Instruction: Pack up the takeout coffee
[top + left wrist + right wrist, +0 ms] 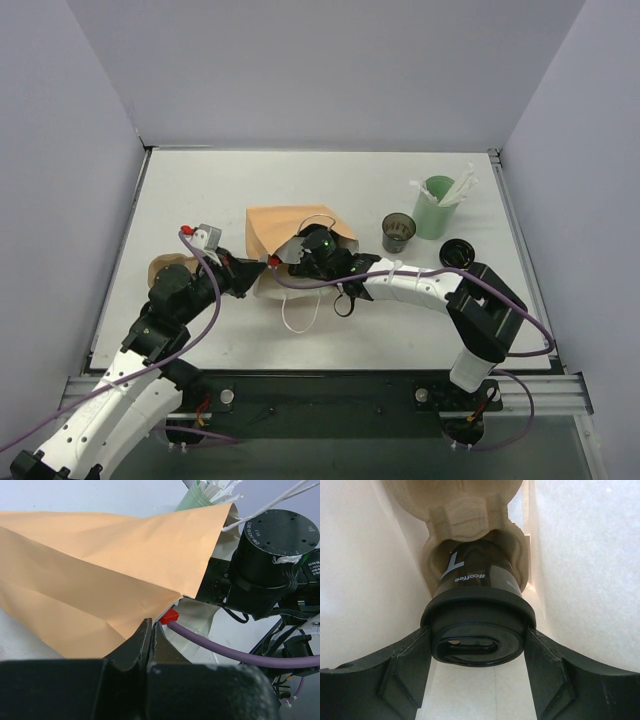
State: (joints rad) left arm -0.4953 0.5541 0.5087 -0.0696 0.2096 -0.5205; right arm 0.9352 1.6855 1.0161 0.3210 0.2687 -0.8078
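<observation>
Takeout coffee: lid held by right fingers, left fingers clamped bag rim; 12 o'clock tray likely wanted straight push.

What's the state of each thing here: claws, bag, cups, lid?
Bag, upright, mouth open.
Coffee, lidded, seated in tray.
Left claw, shut on bag rim.
Right claw, inside bag, shut on coffee.
Dark cup, upright, no lid.
Loose lid, lying flat.
Green cup, upright, holding sticks.
</observation>
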